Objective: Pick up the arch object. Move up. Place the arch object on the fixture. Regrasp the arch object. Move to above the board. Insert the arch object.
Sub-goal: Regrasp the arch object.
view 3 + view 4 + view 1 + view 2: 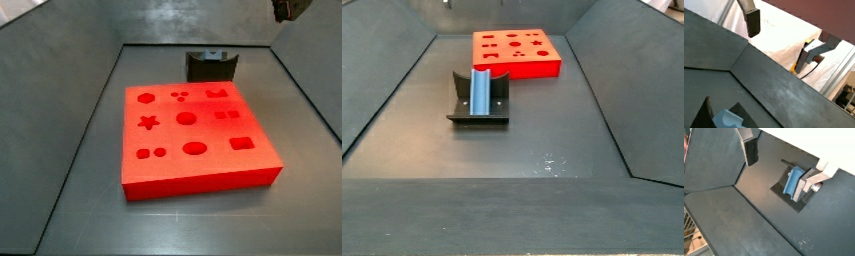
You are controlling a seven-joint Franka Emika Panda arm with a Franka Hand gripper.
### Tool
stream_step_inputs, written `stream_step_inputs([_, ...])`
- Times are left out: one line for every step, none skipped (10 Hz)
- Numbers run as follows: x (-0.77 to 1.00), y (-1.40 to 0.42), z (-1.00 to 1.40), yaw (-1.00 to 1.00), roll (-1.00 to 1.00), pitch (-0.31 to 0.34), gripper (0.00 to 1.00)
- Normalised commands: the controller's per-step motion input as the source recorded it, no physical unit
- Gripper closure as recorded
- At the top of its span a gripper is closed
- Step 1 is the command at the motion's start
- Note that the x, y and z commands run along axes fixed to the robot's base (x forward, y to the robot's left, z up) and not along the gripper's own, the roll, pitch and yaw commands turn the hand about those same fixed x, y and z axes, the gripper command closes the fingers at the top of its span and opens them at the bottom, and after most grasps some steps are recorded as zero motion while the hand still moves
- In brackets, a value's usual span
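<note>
The blue-grey arch object (481,90) leans upright on the dark fixture (477,108) on the bin floor, in front of the red board (516,52). In a wrist view the arch object (792,182) lies on the fixture (784,190) far below my gripper (775,180). The gripper is open, with nothing between its fingers (749,150). In a side view only a dark piece of the gripper or arm (291,8) shows, high above the fixture (210,66) and behind the board (194,130). The arch object (729,120) also shows at the edge of a wrist view.
Sloped dark grey walls (389,90) enclose the bin floor on all sides. White cloth (784,35) hangs outside the bin behind the gripper. The board takes up much of the floor in a side view.
</note>
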Motion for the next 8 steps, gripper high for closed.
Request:
stream_step_inputs([0.04, 0.07, -1.00, 0.22, 0.11, 0.172, 0.00])
stream_step_inputs([0.04, 0.07, -1.00, 0.23, 0.10, 0.144, 0.00])
stream_step_inputs([0.05, 0.06, -1.00, 0.23, 0.10, 0.098, 0.00])
stream_step_inputs([0.07, 0.06, -1.00, 0.23, 0.11, 0.055, 0.00])
stream_step_inputs([0.08, 0.05, -1.00, 0.21, 0.11, 0.006, 0.00])
stream_step_inputs([0.09, 0.04, -1.00, 0.19, 0.11, -0.023, 0.00])
stream_step_inputs([0.11, 0.03, -1.00, 0.15, 0.10, -0.056, 0.00])
stream_step_inputs([0.11, 0.03, -1.00, 0.14, 0.10, -0.068, 0.00])
